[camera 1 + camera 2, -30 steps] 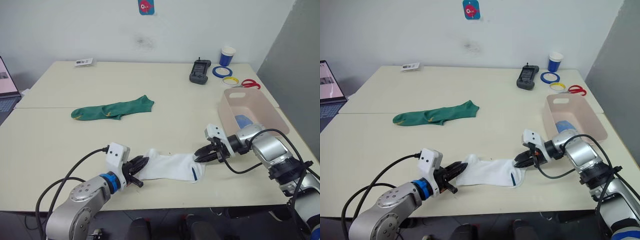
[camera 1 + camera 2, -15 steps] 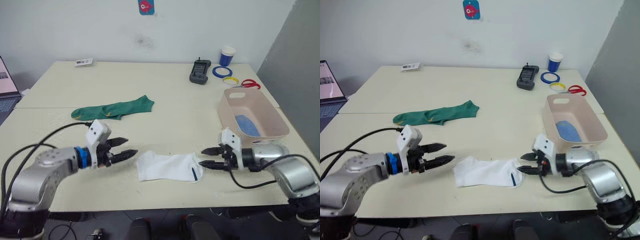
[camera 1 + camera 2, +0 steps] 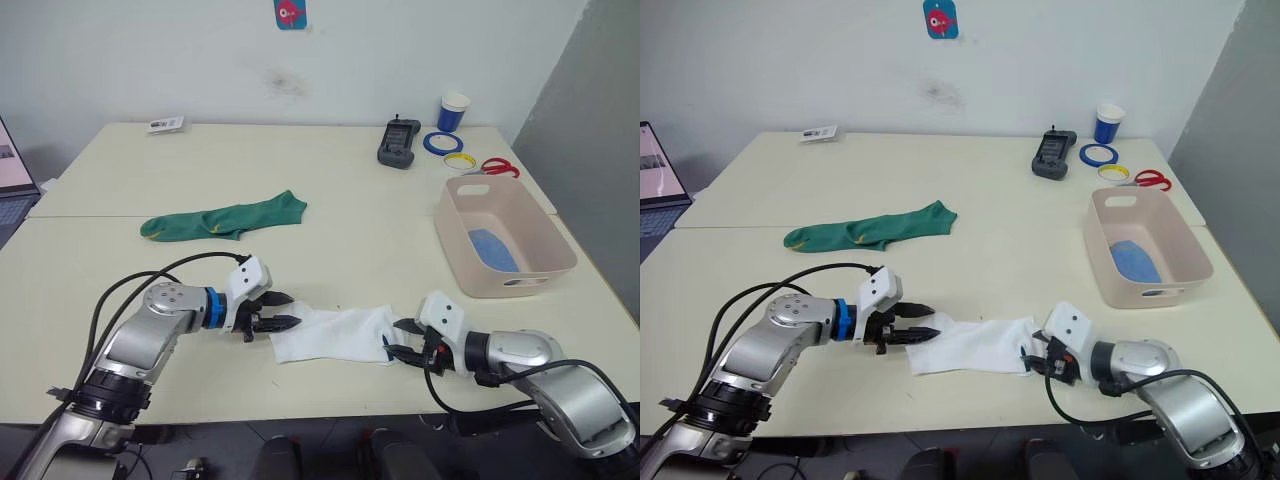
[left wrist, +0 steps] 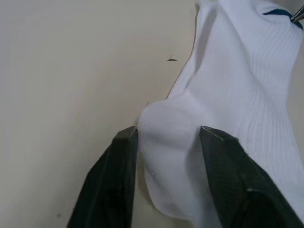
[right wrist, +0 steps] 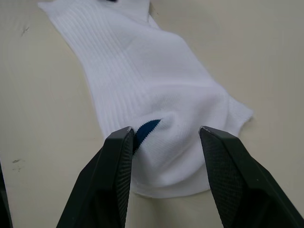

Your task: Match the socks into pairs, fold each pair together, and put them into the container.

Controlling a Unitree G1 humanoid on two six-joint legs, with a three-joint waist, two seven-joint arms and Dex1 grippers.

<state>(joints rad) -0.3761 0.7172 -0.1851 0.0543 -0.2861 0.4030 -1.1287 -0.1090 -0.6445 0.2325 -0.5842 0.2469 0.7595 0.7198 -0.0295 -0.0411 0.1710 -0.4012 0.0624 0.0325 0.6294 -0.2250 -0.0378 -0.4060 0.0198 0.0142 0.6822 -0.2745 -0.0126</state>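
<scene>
Because the white socks (image 3: 335,335) have to be folded as a pair, each gripper is about to take one end of them. The left gripper (image 3: 279,323) has its two fingers apart with the sock's end bunched up between them. The right gripper (image 3: 400,340) does the same at the end with the little blue mark. I think both are just about to pinch, so they can lift or fold the socks together.

I count one white bundle near the front edge of the table (image 3: 330,180); whether it is one sock or two stacked, I cannot tell. One green bundle (image 3: 225,218) lies farther back, flat and well apart from it. One blue bundle (image 3: 493,249) sits inside the pink container (image 3: 530,270) on the right.
</scene>
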